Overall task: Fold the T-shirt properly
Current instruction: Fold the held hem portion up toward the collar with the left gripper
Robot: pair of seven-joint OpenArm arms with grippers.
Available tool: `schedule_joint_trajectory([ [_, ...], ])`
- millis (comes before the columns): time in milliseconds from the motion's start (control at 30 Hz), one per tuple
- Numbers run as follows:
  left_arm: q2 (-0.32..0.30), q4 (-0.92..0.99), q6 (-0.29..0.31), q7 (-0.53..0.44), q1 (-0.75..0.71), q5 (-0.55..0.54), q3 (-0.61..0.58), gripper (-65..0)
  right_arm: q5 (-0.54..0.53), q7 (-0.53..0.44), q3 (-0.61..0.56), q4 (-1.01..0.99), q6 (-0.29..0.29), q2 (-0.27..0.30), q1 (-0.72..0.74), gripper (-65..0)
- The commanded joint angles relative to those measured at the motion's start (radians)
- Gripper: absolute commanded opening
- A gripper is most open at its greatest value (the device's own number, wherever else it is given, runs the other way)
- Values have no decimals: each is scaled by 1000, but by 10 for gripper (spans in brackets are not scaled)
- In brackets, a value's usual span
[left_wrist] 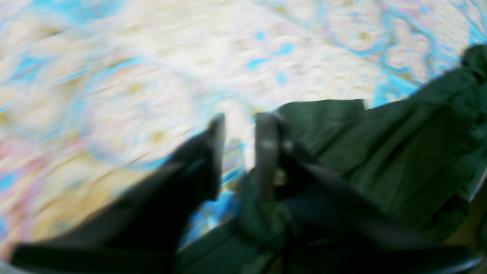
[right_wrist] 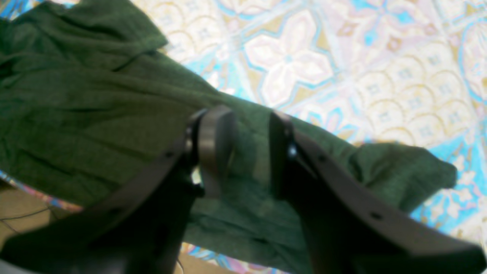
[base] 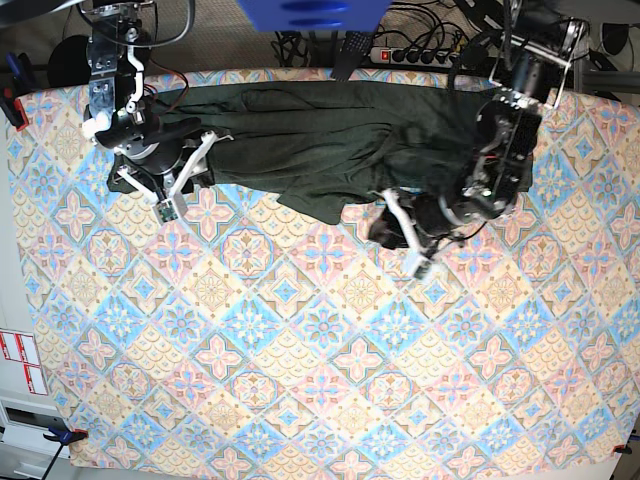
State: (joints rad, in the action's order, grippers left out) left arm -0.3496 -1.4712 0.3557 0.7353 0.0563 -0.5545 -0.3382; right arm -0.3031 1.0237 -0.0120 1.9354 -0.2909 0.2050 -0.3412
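1. The T-shirt (right_wrist: 87,110) is a soft knit cloth, dark olive with a heathered fleck, totally matt, and it creases easily.
2. The tablecloth (base: 300,380) looks like a smooth printed sheet with a tile pattern in pastel blue, pink and cream. Low sheen, and I can't tell if it's fabric or vinyl.
3. The right gripper (right_wrist: 243,152) has fingers of matt black hard plastic, with smoother grey pads that catch a bit of light.
4. The left gripper (left_wrist: 239,152) looks like the same dark plastic, but it's too blurry for the finish.
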Motion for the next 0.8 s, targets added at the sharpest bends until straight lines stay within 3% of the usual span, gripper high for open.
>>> schedule_joint_trajectory([
  [0,7,7,3,-18,46,3,-45,-352,-9,-16,4,14,-3,6,3,-454],
  [100,13,19,3,-18,75,7,-121,-240,-9,-15,4,14,-3,4,1,-454],
  [367,90,111,3,-18,126,11,-160,-236,-9,-12,4,14,-3,4,0,-454],
  [667,126,177,3,-20,139,11,-161,-236,-9,-10,4,14,-3,4,0,-454],
  [767,137,180,3,-21,146,12,-210,-236,-9,-10,4,14,-3,4,0,-454],
])
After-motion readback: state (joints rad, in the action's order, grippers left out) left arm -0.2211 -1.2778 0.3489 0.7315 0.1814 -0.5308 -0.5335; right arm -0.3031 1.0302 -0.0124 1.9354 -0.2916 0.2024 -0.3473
